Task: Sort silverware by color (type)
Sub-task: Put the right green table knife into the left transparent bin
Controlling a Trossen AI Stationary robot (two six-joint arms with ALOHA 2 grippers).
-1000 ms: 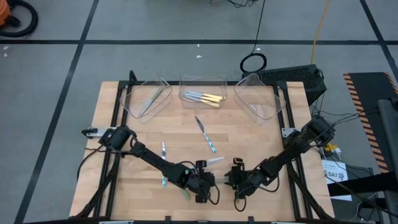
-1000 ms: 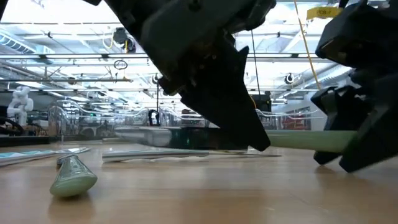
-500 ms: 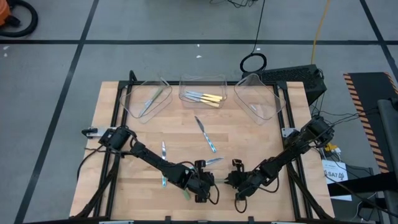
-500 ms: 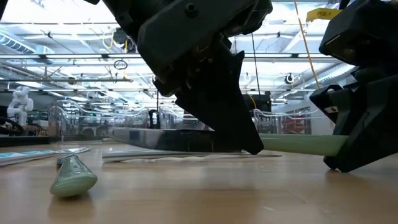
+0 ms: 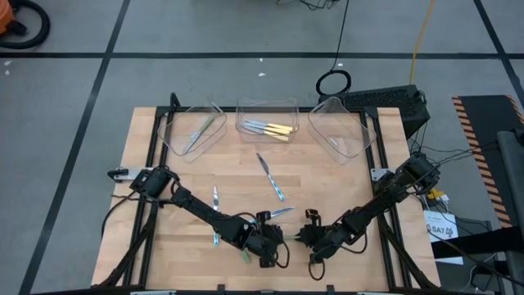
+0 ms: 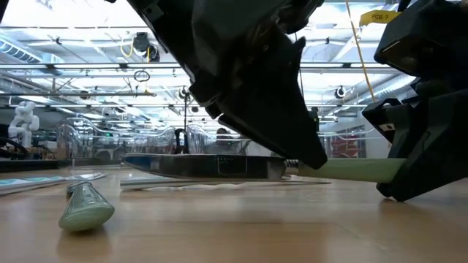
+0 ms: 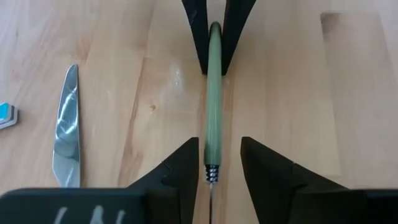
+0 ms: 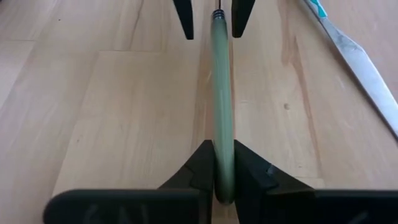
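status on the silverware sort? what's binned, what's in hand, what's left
Binned: green utensils in the left tray, yellow ones in the middle tray; the right tray's contents are unclear. In hand: a green-handled knife held off the table, the right gripper shut on its handle end, the left gripper's fingers open around it near the blade. Left: three blue-handled knives and a green handle on the table.

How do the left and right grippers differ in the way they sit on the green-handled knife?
The right gripper has its jaws shut on the green-handled knife; the left gripper has its jaws open, with a gap on each side of the handle. The right gripper is at the handle's butt end; the left gripper is at the end where the handle meets the blade. Both face each other along the same knife.
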